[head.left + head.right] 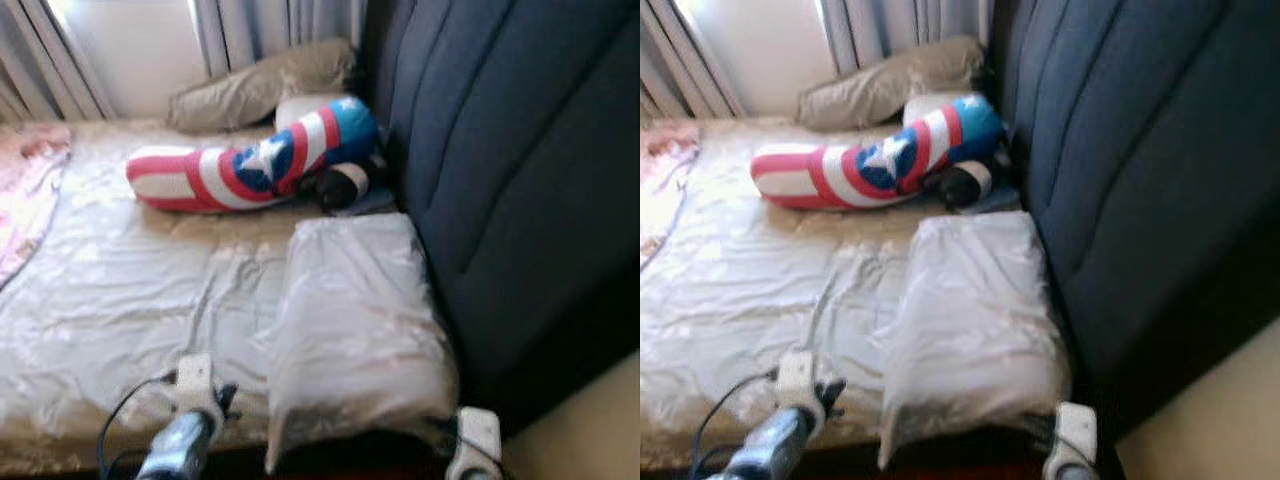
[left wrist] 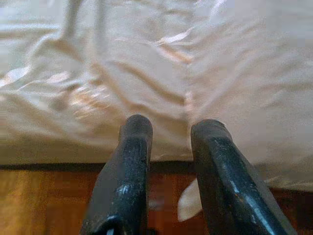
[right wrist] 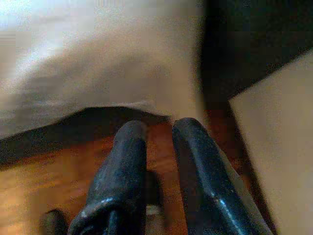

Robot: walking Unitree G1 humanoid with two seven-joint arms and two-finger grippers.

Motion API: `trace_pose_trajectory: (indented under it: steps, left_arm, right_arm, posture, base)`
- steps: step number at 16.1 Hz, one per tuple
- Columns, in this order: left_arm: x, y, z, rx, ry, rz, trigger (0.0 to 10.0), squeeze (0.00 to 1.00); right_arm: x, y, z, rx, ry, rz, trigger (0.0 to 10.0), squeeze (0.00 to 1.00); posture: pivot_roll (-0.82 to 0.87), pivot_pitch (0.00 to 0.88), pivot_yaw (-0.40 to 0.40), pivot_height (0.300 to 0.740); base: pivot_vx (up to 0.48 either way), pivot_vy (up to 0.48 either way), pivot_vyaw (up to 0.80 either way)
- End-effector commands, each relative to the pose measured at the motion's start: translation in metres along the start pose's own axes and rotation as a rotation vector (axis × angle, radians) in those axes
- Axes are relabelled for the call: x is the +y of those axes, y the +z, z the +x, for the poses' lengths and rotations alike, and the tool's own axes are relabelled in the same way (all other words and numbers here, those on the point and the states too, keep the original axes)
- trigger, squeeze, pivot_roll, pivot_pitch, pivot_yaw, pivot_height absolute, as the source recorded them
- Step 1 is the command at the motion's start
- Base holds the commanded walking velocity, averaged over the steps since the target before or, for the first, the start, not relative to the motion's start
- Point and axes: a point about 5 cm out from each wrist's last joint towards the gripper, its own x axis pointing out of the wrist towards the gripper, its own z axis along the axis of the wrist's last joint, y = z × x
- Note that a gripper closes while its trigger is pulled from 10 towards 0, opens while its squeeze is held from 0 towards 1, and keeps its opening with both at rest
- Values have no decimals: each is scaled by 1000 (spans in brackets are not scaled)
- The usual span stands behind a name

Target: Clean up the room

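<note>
Both my left gripper (image 2: 168, 132) and right gripper (image 3: 159, 129) hang slightly parted, empty, below the satin grey pillow (image 1: 355, 320); grabbing bedsheet (image 1: 130, 290) instead could drag it.

Striped star bolster (image 1: 865, 165) and silvery pillow (image 1: 970, 310) on rumpled bed (image 1: 740, 290).

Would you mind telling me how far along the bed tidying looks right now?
Done: the pale pillow lies flat near the dark headboard.
In hand: nothing; the left gripper and right gripper hang slightly open at the bed's edge.
Left: the sheet is wrinkled, the striped star bolster lies askew, and a pink blanket sits bunched at the side.
</note>
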Motion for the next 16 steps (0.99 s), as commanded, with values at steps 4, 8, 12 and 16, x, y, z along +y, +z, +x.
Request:
trace_pose_trajectory:
  steps: [4, 8, 12, 16]
  left_arm:
    - [-5, -9, -1, 44, -16, 4, 10000, 0]
    - [-20, -26, -3, 154, -90, 48, 10000, 0]
    - [3, -50, -14, 219, 16, 27, 10000, 0]
    - [21, -76, -30, 293, 88, -7, 10000, 0]
  right_arm:
    - [-4, -4, -1, 16, 4, -13, 10000, 0]
    - [-3, -10, -2, 47, 25, -49, 10000, 0]
    - [-2, -7, -3, -2, 47, -57, 10000, 0]
    - [-4, -7, -3, 18, 62, -131, 10000, 0]
  posture:
    - [-35, 0, 34, 740]
    - [-27, 0, 31, 740]
    - [-34, 0, 27, 740]
    - [-25, 0, 7, 740]
  base:
    - [0, 0, 0]
    - [0, 0, 0]
    - [0, 0, 0]
    - [0, 0, 0]
